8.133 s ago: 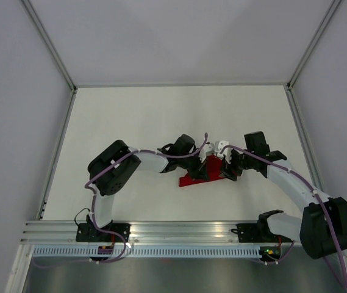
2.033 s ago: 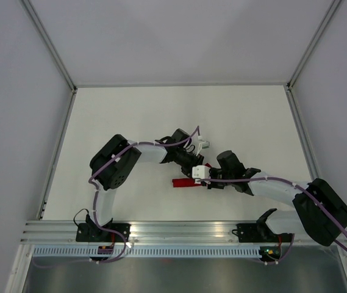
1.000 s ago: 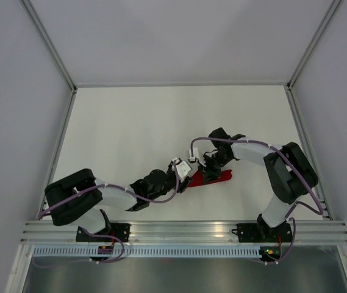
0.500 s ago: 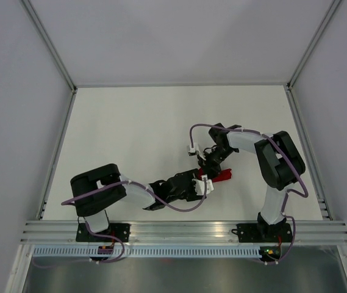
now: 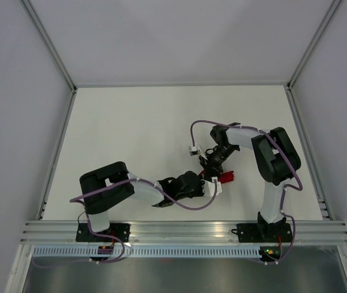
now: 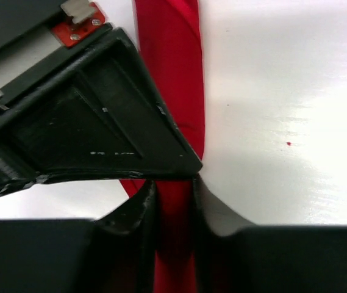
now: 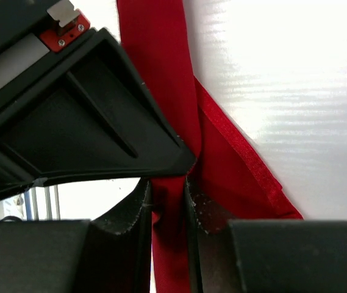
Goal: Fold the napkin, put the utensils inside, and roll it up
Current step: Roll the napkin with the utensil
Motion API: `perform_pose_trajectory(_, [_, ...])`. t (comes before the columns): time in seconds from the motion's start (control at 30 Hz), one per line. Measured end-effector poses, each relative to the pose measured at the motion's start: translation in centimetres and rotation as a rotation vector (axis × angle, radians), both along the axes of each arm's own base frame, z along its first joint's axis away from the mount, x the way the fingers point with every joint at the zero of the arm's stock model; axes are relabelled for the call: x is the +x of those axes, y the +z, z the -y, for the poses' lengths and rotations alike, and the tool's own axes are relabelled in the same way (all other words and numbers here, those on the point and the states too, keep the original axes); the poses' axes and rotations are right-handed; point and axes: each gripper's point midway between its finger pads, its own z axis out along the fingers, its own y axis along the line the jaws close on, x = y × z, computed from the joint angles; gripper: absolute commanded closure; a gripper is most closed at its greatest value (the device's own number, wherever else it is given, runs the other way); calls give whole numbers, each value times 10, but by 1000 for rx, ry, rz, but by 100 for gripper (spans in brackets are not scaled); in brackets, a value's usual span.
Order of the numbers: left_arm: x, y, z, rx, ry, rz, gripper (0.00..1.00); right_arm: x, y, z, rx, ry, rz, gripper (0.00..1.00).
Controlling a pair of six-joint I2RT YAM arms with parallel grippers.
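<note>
1. Top view: the napkin [image 5: 226,177] is a narrow red roll lying on the white table [image 5: 130,122], right of the middle and toward the near side. Only a short red piece of it shows.
2. Both arms meet over the roll. The left gripper [image 5: 208,180] comes in low from the left, and the right gripper [image 5: 211,167] comes down from the far side. From this height I cannot tell how the fingers stand.
3. Left wrist view: the left gripper [image 6: 173,201] has its black fingers [image 6: 138,220] pressed against both sides of the napkin [image 6: 173,61]. The roll runs straight away from the fingers over the table [image 6: 283,91].
4. Right wrist view: the right gripper [image 7: 170,195] is clamped on the roll in the same way, with the fingers [image 7: 133,213] tight on the red cloth.
5. Here the napkin [image 7: 155,61] is less tidy. A loose flap with a hemmed edge spreads flat on the table [image 7: 271,73], just right of the fingers.
</note>
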Motion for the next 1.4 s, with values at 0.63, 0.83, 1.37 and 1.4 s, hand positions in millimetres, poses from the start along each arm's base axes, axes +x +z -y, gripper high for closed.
perform_pose_trajectory(0.63, [-1,-2,7,-43,-11,-185,98,32,20,27,-49,-88,173,18])
perform_pose_trajectory(0.83, [2,-1,6,-69,-11,-290,98,70,51,51,-21,-257,380,20])
perform_pose_trajectory(1.37, [11,-3,6,-104,-61,-795,98,16,73,74,90,-336,673,16])
perform_pose_trajectory(1.4, [12,-3,7,-108,-69,-834,98,13,71,73,95,-332,683,15])
